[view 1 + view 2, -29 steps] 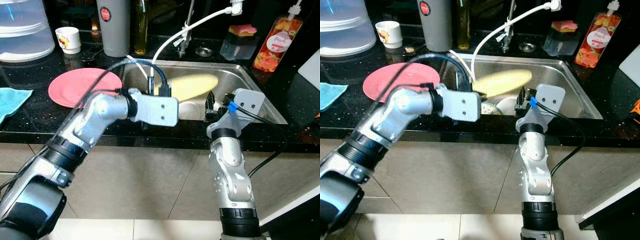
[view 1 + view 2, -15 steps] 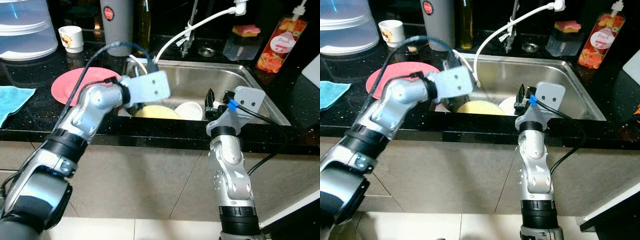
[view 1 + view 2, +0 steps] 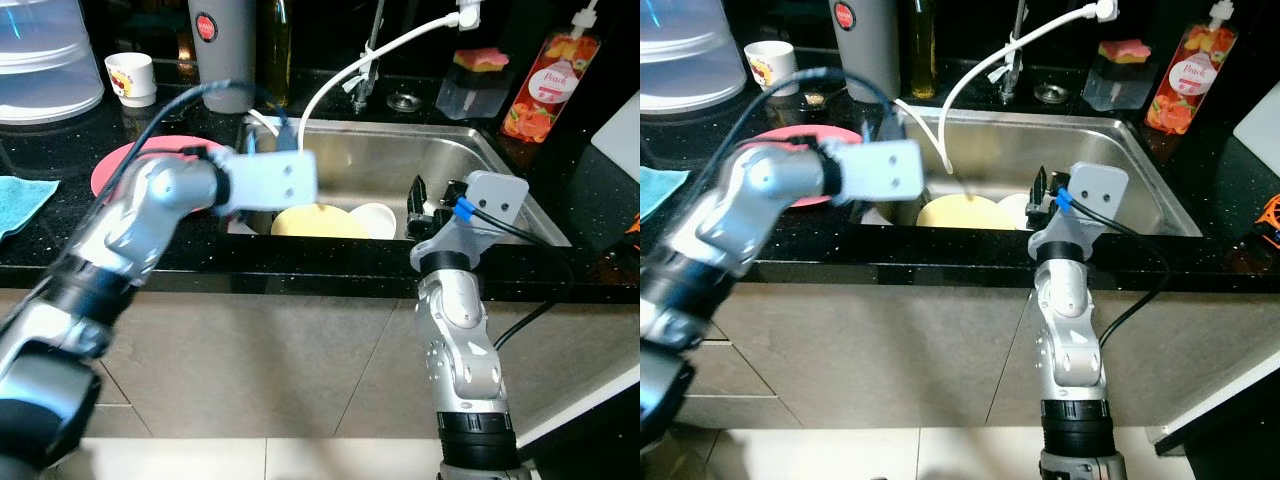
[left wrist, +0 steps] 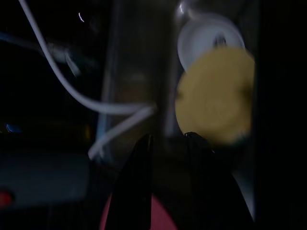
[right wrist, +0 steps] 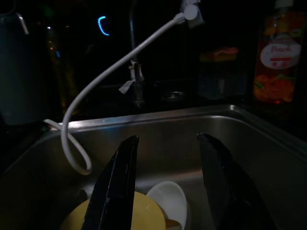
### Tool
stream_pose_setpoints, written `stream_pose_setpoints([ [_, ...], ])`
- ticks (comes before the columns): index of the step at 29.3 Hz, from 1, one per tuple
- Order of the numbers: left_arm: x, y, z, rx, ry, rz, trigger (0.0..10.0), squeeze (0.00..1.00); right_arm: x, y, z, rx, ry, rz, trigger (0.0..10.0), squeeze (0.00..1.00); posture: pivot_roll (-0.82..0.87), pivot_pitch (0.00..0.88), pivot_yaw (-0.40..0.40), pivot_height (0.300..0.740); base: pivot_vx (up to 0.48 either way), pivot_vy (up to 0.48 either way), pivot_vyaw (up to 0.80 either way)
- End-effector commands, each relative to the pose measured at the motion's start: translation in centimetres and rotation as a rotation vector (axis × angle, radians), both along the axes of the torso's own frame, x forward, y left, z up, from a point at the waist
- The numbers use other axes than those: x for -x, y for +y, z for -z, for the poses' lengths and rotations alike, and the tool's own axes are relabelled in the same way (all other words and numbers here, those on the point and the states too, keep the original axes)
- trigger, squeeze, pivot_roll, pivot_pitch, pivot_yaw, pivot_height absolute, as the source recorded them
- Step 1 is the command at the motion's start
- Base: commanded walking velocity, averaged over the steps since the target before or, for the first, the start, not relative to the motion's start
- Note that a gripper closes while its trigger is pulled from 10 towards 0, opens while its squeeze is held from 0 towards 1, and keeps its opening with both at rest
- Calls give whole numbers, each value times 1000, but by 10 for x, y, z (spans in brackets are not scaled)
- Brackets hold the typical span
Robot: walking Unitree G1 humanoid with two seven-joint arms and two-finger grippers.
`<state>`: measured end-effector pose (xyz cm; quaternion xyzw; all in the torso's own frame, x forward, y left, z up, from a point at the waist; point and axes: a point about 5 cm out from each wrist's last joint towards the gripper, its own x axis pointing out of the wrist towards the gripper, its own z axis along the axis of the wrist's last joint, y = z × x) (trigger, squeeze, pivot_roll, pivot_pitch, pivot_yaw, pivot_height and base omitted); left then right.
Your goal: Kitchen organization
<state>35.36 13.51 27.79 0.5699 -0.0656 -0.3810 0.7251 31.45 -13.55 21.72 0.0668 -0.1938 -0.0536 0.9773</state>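
Yellow plate [image 3: 317,222] resting on top of another dish in the sink [image 3: 500,170], near its front wall, at centre frame, touching a white bowl [image 3: 376,218] just to its right. Left gripper [image 4: 168,143] hovering over the sink's left rim, forearm reaching in from the lower left of the frame and blurred, wrist block level with the tabletop [image 3: 60,215] edge; jaws slightly apart and holding nothing, with the plate and bowl beyond the tips in the wrist view. Right gripper [image 5: 168,143] poised at the sink's front right edge, arm rising straight up from the bottom of the frame, elbow tucked below the tabletop lip; jaws wide apart and empty, pointing into the basin over the bowl and the plate's near rim. Pink plate [image 3: 130,165] lying on the tabletop left of the sink, partly behind the left forearm. White hose [image 3: 350,70] arching from upper right down into the basin's back left corner, crossing the space above the yellow plate. Back half of the basin lying open behind the dishes. Grey canister [image 3: 222,50], small cup [image 3: 130,78] and blue cloth [image 3: 20,200] sitting toward the upper left; sponge tub [image 3: 478,85] and orange soap bottle [image 3: 545,85] lining the upper right behind the sink.
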Motion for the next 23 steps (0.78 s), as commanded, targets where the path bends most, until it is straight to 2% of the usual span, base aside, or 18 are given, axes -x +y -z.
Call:
stream_pose_setpoints([
  [1, 0, 6, -6, -41, -20, -53, 10000, 0, 0, 2, 1, -4, 6, -12, 10000, 0, 265, 24, -44, 740, 0, 0, 0],
  [4, -12, 29, -7, -56, -18, -251, 10000, 0, -2, 5, 1, -5, 8, -26, 10000, 0, 269, 20, -47, 740, 0, 0, 0],
  [5, -12, 29, -7, -56, -18, -251, 10000, 0, -2, 5, 1, -5, 8, -26, 10000, 0, 269, 20, -47, 740, 0, 0, 0],
  [6, -14, 37, -6, -101, -24, -299, 10000, 0, -2, 6, 1, -4, 7, -29, 10000, 0, 268, 15, -49, 740, 0, 0, 0],
  [11, -14, 42, 0, -137, 6, -345, 10000, 0, -2, 5, 1, -1, 10, -28, 10000, 0, 266, 10, -47, 740, 0, 0, 0],
  [14, -13, 44, 4, -189, 9, -364, 10000, 0, -2, 4, 2, 0, 11, -26, 10000, 0, 264, 10, -47, 740, 0, 0, 0],
  [23, -12, 44, 9, -192, 50, -370, 10000, 0, -2, 4, 2, -2, 12, -23, 10000, 0, 266, 17, -44, 740, 0, 0, 0],
])
